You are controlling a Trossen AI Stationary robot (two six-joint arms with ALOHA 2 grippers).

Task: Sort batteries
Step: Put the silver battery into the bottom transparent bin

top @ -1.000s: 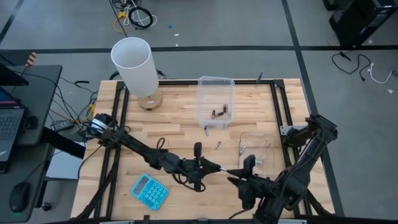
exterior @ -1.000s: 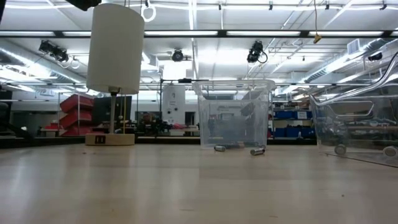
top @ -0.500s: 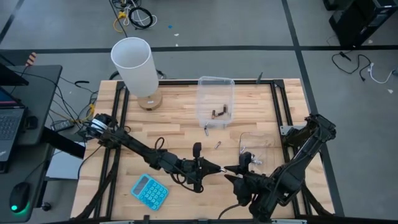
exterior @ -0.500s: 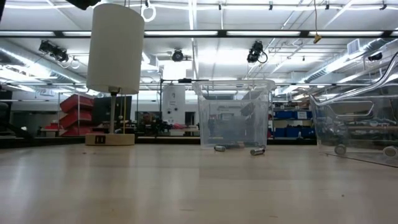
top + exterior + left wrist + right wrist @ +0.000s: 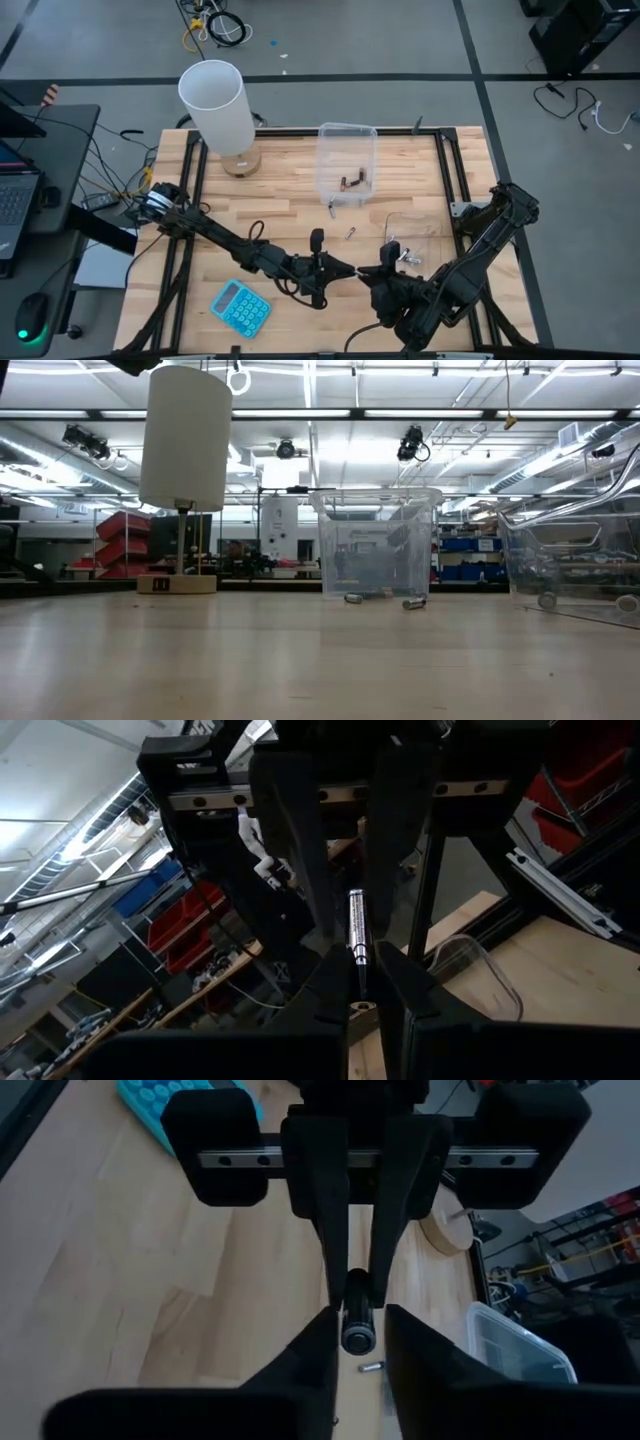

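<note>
Above the table's near middle my two grippers meet tip to tip. My left gripper [image 5: 352, 271] is shut on a silvery battery [image 5: 355, 928] that sticks out past its fingertips. My right gripper [image 5: 358, 1322] faces it, open. Its fingers [image 5: 312, 870] stand on either side of the battery's free end [image 5: 357, 1336], and I see no touch. More batteries [image 5: 352, 182] lie in a clear tub [image 5: 347, 135] at the far middle. Two batteries [image 5: 351, 233] lie loose on the wood in front of it. Others [image 5: 405, 258] lie in a second clear tub [image 5: 428, 222] to the right. My left gripper pinches the battery's near end [image 5: 358, 965] between its two fingertips. The fingers come about level from the table's left and lie along the battery. It sticks straight out beyond them toward my right gripper, clear of the table.
A white lamp [image 5: 214, 103] on a round wooden foot stands at the far left. A blue calculator [image 5: 241, 307] lies near the front edge on the left. Black frame rails [image 5: 442, 165] run along the table's sides. The low view shows both tubs [image 5: 378, 545] but no gripper.
My right gripper has moved toward the table's left, closing in on my left gripper and the battery it holds out. My left gripper has kept its place and its hold.
</note>
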